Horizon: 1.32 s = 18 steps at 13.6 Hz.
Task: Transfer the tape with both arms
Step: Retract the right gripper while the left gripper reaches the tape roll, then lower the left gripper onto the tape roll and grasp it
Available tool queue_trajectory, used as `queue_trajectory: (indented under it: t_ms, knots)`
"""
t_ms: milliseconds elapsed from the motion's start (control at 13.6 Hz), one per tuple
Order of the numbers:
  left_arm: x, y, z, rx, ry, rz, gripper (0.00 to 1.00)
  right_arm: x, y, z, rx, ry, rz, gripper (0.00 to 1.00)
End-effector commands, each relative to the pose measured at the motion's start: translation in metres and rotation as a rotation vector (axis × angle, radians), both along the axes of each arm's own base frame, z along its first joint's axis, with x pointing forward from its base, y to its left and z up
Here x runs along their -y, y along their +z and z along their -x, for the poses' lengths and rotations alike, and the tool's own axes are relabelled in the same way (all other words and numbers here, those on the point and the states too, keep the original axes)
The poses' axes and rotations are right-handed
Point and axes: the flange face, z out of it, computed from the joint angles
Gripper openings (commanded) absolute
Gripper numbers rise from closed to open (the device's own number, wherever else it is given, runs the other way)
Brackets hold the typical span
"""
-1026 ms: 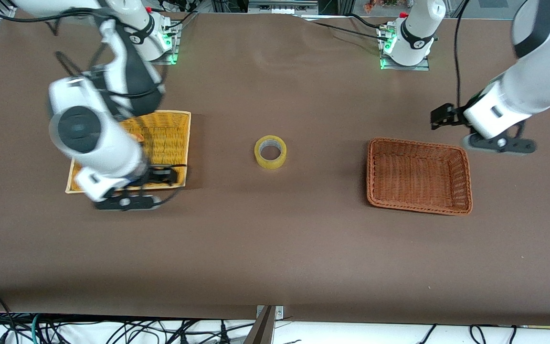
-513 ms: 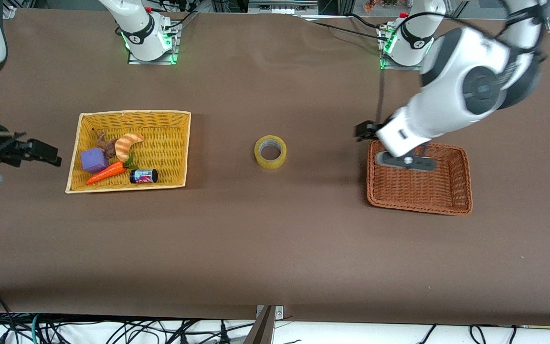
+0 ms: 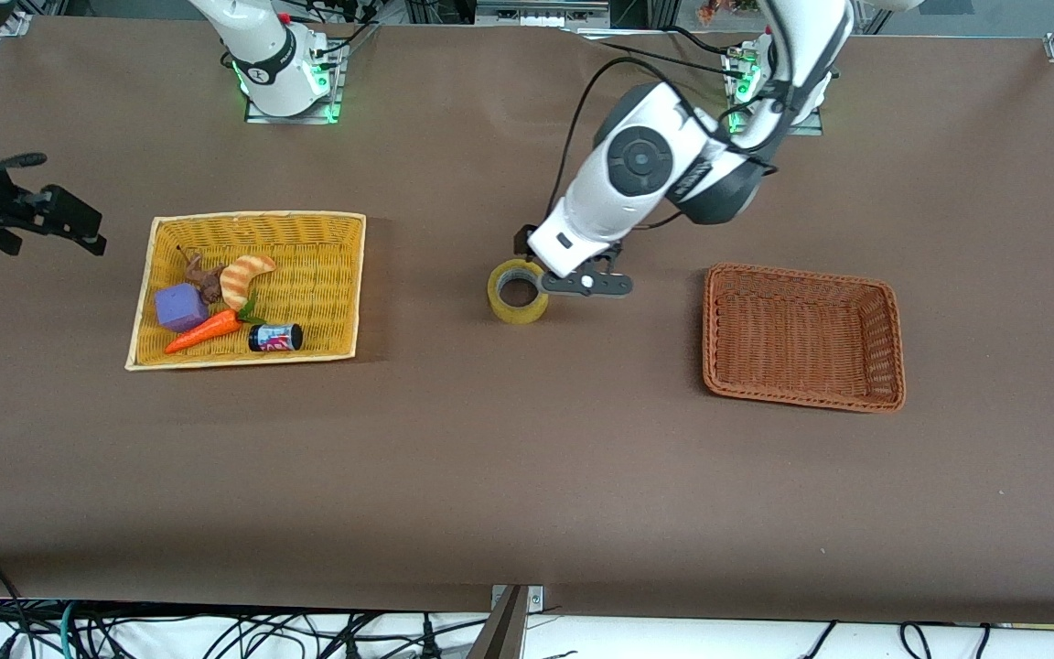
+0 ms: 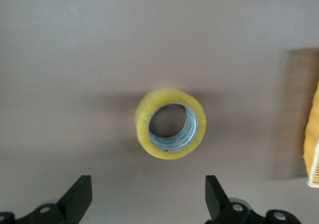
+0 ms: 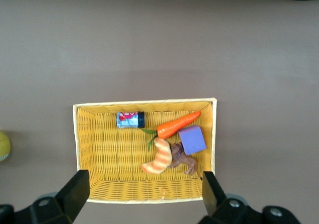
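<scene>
Front view: the tape [image 3: 518,291] lies flat on the bare table [image 3: 527,476], midway between the yellow basket [image 3: 344,275] at its 9 o'clock and the brown basket [image 3: 801,337] at its 3 o'clock. The left gripper [image 3: 527,256] hangs over the table right by the roll's 1 o'clock rim, its arm reaching down from the base at the top. The right gripper [image 3: 79,224] waits in the air at the table's edge, at the yellow basket's 10 o'clock. Open brown surface surrounds the roll on every side, so there is ample room to descend.

Left wrist view: the left gripper [image 4: 148,204] is spread wide, both fingers [image 4: 77,196] bare, with the tape [image 4: 171,123] lying toward 12 o'clock of the gap rather than inside it. A likely fault is that a straight drop would land a fingertip on the ring's rim, or close on nothing, because the roll is off-centre. The smooth ring could also skid aside under a one-sided push.

Right wrist view: the right gripper [image 5: 144,196] is wide and empty over the yellow basket [image 5: 97,149], which holds a carrot [image 5: 178,125], a can [image 5: 130,119], a purple block [image 5: 192,139] and a croissant [image 5: 158,158].
</scene>
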Motion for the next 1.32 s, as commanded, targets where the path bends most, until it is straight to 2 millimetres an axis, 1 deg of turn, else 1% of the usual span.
queue_trajectory:
  t_ms: [0,73,147,293,513,586,733,806,953,1026,1099,1172,1246]
  knots:
    - [0.000,-0.052,0.008,-0.017,0.013,-0.015,1.00,0.010,-0.007,0.005,0.002,-0.008,0.008,1.00]
    - [0.003,-0.069,0.010,-0.025,0.012,-0.021,1.00,0.007,-0.012,0.002,-0.006,-0.005,0.007,1.00]
    - [0.007,-0.080,0.015,-0.035,0.008,-0.025,1.00,0.007,-0.011,0.001,-0.004,-0.007,0.006,1.00]
    - [0.012,-0.091,0.017,-0.036,0.012,-0.023,1.00,0.010,-0.010,-0.005,-0.010,-0.003,0.002,1.00]
    - [0.028,-0.125,0.028,-0.010,0.023,-0.008,1.00,0.013,-0.009,-0.006,-0.014,-0.011,-0.005,1.00]
    - [0.025,-0.135,0.027,-0.015,0.034,-0.018,1.00,0.013,-0.010,-0.007,-0.015,-0.011,-0.004,1.00]
    - [0.018,-0.141,0.022,-0.013,0.043,-0.030,1.00,0.012,-0.011,-0.008,-0.018,-0.011,-0.009,1.00]
    - [0.018,-0.141,0.021,-0.013,0.047,-0.030,1.00,0.012,-0.012,-0.008,-0.016,-0.014,-0.012,1.00]
    - [0.016,-0.140,0.019,-0.010,0.052,-0.031,0.99,0.005,-0.013,-0.010,-0.012,-0.007,-0.013,1.00]
    - [0.016,-0.143,0.019,-0.009,0.042,-0.035,0.93,0.004,-0.013,-0.010,-0.012,-0.003,-0.013,1.00]
    - [0.015,-0.153,0.020,-0.007,0.035,-0.051,0.76,0.004,-0.014,-0.010,-0.015,-0.002,-0.015,1.00]
    - [0.018,-0.160,0.024,-0.001,0.031,-0.056,0.48,0.005,-0.014,-0.010,-0.015,-0.003,-0.013,1.00]
    - [0.021,-0.160,0.024,0.014,0.026,-0.050,0.28,0.007,-0.015,-0.010,-0.018,-0.004,-0.013,1.00]
